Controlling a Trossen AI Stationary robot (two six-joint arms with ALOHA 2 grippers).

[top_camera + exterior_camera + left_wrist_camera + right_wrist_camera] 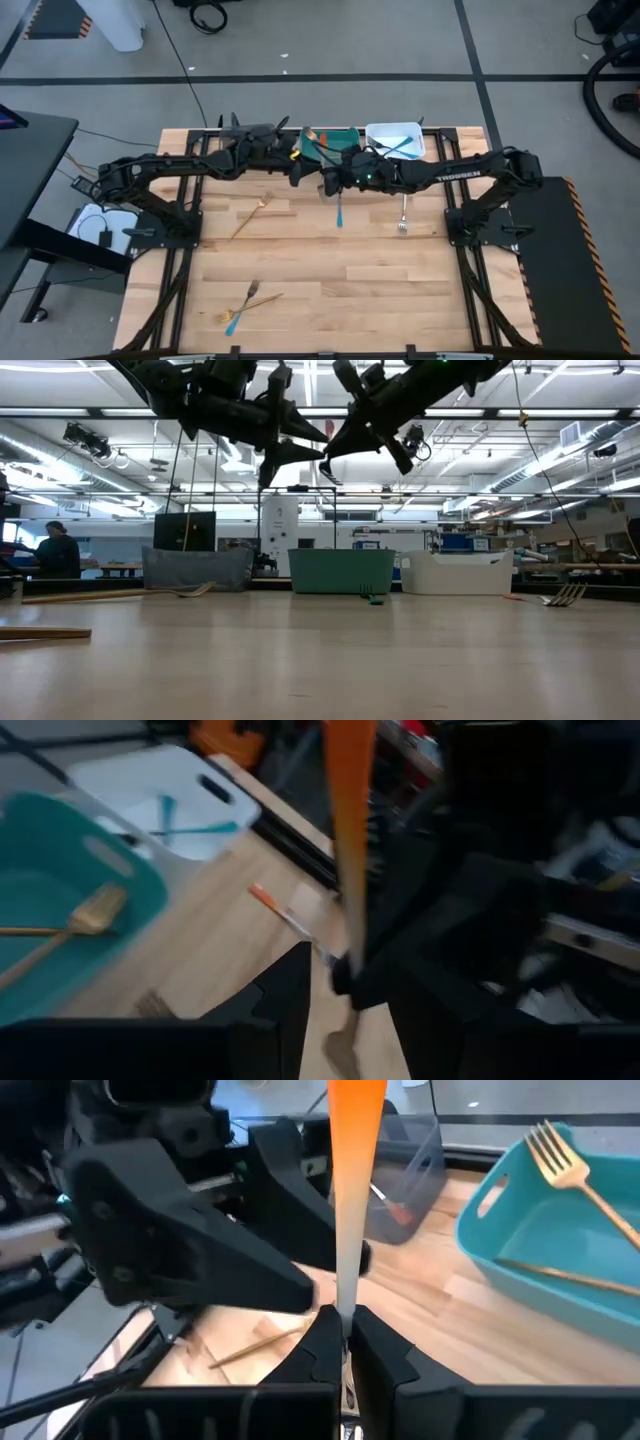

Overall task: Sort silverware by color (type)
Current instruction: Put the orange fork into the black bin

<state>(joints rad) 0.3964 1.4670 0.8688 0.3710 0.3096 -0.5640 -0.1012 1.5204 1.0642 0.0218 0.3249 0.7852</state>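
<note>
Pinching an orange-handled utensil [352, 1200] — right gripper [345, 1342], handle rising above.

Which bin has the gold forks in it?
The teal bin, between the other two: gold forks lie in it. The white bin holds blue-handled pieces.

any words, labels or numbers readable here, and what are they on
"TROSSEN" in white letters, on the right arm, high view.
Nothing else reads: signs and screens in the room behind the table in the low view are too small or blurred. The bins and silverware show no text.
</note>
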